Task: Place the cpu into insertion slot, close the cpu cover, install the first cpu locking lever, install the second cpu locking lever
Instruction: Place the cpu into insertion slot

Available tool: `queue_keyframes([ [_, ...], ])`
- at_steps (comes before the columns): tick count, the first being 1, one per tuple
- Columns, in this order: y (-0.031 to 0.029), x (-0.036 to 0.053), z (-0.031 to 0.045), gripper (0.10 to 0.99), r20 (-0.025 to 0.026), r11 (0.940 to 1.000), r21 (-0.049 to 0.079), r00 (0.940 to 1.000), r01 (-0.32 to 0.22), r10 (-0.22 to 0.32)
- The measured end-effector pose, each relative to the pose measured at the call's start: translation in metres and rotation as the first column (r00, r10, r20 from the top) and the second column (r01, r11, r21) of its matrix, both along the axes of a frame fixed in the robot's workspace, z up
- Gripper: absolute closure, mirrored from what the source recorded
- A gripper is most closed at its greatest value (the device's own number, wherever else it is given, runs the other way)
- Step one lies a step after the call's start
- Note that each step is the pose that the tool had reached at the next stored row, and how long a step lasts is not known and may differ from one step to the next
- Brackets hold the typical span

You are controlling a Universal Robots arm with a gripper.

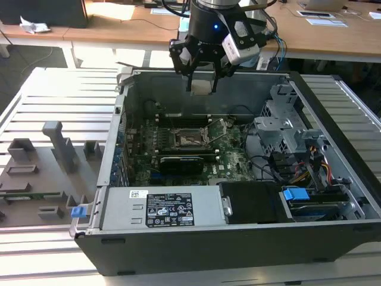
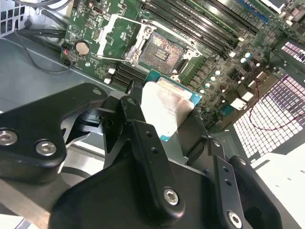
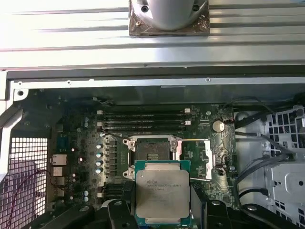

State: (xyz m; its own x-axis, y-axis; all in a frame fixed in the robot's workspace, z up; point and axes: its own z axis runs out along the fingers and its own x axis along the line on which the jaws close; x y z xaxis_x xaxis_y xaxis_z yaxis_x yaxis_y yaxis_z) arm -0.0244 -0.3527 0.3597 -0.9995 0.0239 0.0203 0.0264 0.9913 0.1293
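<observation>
Gripper (image 1: 202, 82) of mine pinches cpu (image 3: 162, 195) by two edges, high over case (image 1: 238, 253); inside, socket (image 3: 151, 153) lies uncovered, cover (image 3: 208, 160) stands open.

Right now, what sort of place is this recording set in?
Probably a lab or office workspace: an opened computer case lies on a slatted metal table, wooden desks stand behind, and the gripper holds the cpu above the motherboard.

Matte black gripper (image 1: 202, 87) of jointed links with silver socket-head screws (image 2: 170, 196), on a black wrist (image 1: 202, 18) bearing a blue light (image 1: 215, 26), white camera module (image 1: 239, 45) and cables (image 1: 278, 43).
</observation>
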Motion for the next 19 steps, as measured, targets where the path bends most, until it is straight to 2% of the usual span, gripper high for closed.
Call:
queue_keyframes([
  [13, 0.0000, 0.0000, -0.0115, 0.545, -0.0001, 1.0000, 0.000, 1.0000, 0.000, 0.000],
  [19, 0.0000, 0.0000, -0.0210, 0.545, 0.0000, 1.0000, 0.000, 1.0000, 0.000, 0.000],
])
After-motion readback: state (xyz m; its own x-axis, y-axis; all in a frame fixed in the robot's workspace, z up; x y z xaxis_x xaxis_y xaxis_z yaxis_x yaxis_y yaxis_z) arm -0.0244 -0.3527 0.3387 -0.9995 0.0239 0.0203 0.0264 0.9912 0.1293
